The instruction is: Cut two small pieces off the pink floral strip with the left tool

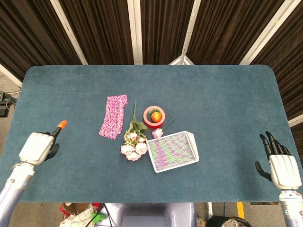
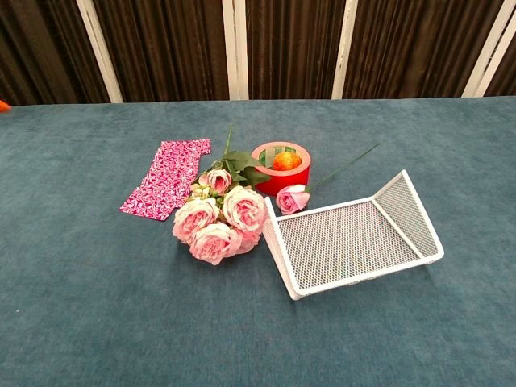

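The pink floral strip (image 1: 113, 117) (image 2: 167, 177) lies flat on the blue table, left of centre. My left hand (image 1: 40, 146) hovers over the table's left side, well to the left of the strip and a little nearer me. It grips a tool whose orange tip (image 1: 61, 125) pokes out toward the strip; the rest of the tool is hidden in the hand. In the chest view only a speck of that orange tip (image 2: 2, 106) shows at the left edge. My right hand (image 1: 281, 165) is at the table's near right edge, fingers apart and empty.
A bunch of pink roses (image 1: 134, 144) (image 2: 219, 218) lies right beside the strip. A red tape ring (image 1: 154, 116) (image 2: 281, 168) with an orange ball in it stands behind a tipped white mesh tray (image 1: 173, 151) (image 2: 355, 234).
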